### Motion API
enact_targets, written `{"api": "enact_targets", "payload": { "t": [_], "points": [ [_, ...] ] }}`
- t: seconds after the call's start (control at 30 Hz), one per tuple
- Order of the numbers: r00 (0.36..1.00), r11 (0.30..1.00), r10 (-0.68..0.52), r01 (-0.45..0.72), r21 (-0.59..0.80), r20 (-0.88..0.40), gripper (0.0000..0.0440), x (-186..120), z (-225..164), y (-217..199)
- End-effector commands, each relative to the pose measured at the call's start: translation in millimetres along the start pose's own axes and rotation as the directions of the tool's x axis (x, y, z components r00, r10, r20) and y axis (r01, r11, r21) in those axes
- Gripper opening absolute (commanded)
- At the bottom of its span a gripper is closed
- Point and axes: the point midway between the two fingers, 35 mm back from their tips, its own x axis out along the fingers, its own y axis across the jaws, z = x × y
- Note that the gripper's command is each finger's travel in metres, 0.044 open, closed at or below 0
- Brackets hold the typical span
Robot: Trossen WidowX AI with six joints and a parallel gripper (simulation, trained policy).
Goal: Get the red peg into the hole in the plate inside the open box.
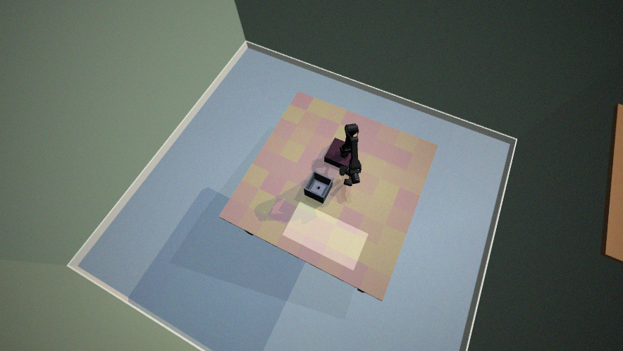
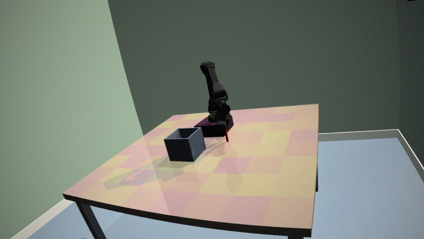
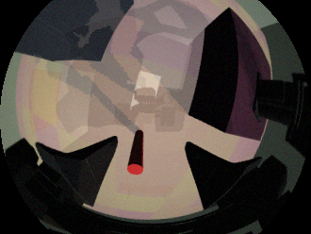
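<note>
Red and slim, the peg point(image 2: 227, 136) point(image 3: 136, 156) stands on the patchwork table point(image 1: 392, 244) point(image 2: 266, 210) point(image 3: 155, 186), outside the box, its upper part hidden behind the gripper point(image 1: 348, 177) point(image 2: 224, 125) point(image 3: 152, 141) in the exterior view. The gripper's fingers are spread, with the peg between them in the wrist view, nearer one finger and a gap showing on both sides. To the left and nearer in the exterior view sits the open blue-grey box point(image 1: 314, 194) point(image 2: 181, 149) point(image 3: 71, 38); from the top, a dark hole shows in its pale bottom plate point(image 1: 317, 183). On the far side is the dark purple block point(image 1: 332, 156) point(image 2: 207, 131) point(image 3: 245, 94), below the black arm point(image 1: 354, 150) point(image 2: 216, 86) point(image 3: 278, 96)
</note>
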Motion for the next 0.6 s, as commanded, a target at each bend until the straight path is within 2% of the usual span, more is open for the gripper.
{"api": "enact_targets", "payload": {
  "t": [0.0, 0.43, 0.47, 0.57],
  "points": [
    [1.000, 1.000, 0.003, -0.003, 0.004, 0.008, 0.0354, 10, 0, 1],
    [0.999, 0.998, 0.035, -0.036, -0.044, -0.025, 0.0023, 29, -16, 19],
    [0.999, 0.998, 0.039, -0.040, -0.048, -0.028, 0.0004, 30, -17, 20],
    [0.997, 0.997, 0.058, -0.060, -0.042, -0.041, 0.0000, 25, -20, 25]
  ]
}}
